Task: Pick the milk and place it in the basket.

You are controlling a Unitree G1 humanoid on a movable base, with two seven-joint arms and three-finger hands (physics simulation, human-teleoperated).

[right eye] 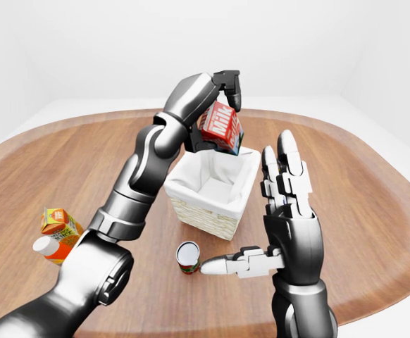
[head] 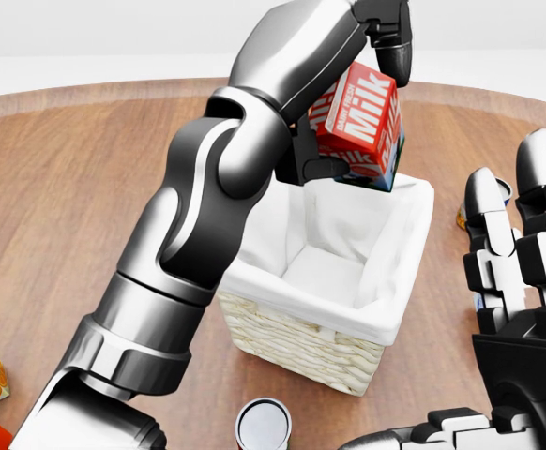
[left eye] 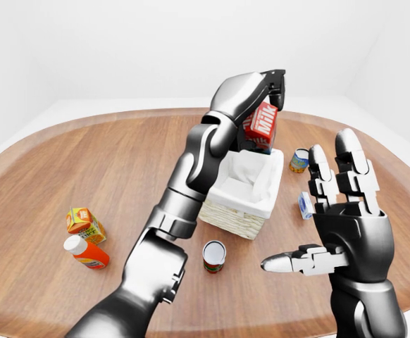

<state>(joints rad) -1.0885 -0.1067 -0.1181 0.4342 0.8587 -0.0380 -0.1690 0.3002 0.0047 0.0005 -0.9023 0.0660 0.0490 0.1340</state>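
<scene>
A red milk carton (head: 359, 122) with white "Milk" lettering hangs tilted in the air over the far rim of the wicker basket (head: 301, 342), which has a white cloth lining. My left hand (head: 353, 103) is shut on the carton, one finger over its top and another under it, and the arm stretches up from the lower left of the head view. My right hand (head: 522, 281) stands open at the right of the basket, fingers spread upward and thumb pointing left, holding nothing.
A tin can (head: 264, 424) stands just below the basket. An orange juice carton (left eye: 85, 223) and an orange bottle (left eye: 85, 253) lie at the left. Another can (left eye: 299, 160) and a small blue-white box (left eye: 304, 205) sit right of the basket on the round wooden table (left eye: 85, 162).
</scene>
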